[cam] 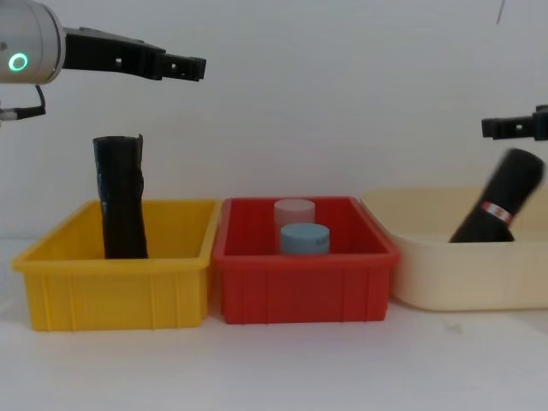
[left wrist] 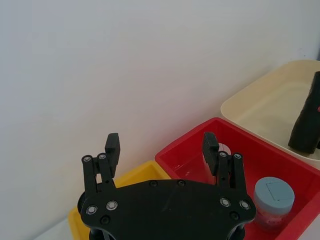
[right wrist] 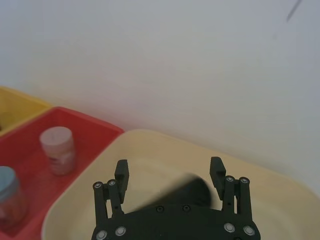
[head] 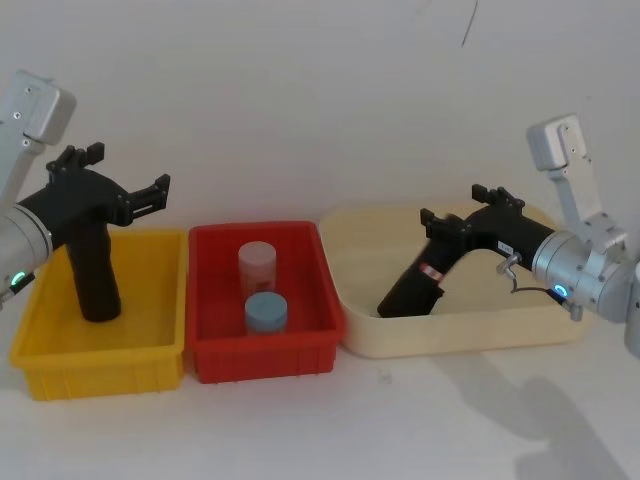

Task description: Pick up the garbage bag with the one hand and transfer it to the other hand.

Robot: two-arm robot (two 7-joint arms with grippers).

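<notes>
— Closest to us the red bin [head: 265, 355] is sitting, yes? What is standing inside it?
— Two jars are standing there: a clear jar [head: 257, 262] at the back and a blue-lidded jar [head: 266, 312] in front of it.
— And where is the garbage bag [head: 415, 283] lying?
— It is leaning in the cream tub [head: 450, 335], just to the right of the red bin. Its lower end is resting on the tub floor and its labelled end is pointing up, away from the red bin.
— Is the right gripper [head: 458, 208] holding it?
— No. It is hanging over the bag's upper end with its fingers spread wide. I cannot tell if it is touching the bag.
— And the left gripper [head: 125, 170]?
— It is hovering, also wide open, above the yellow bin [head: 100, 365] on the red bin's left side, where a taller black roll [head: 92, 270] is standing upright.
</notes>
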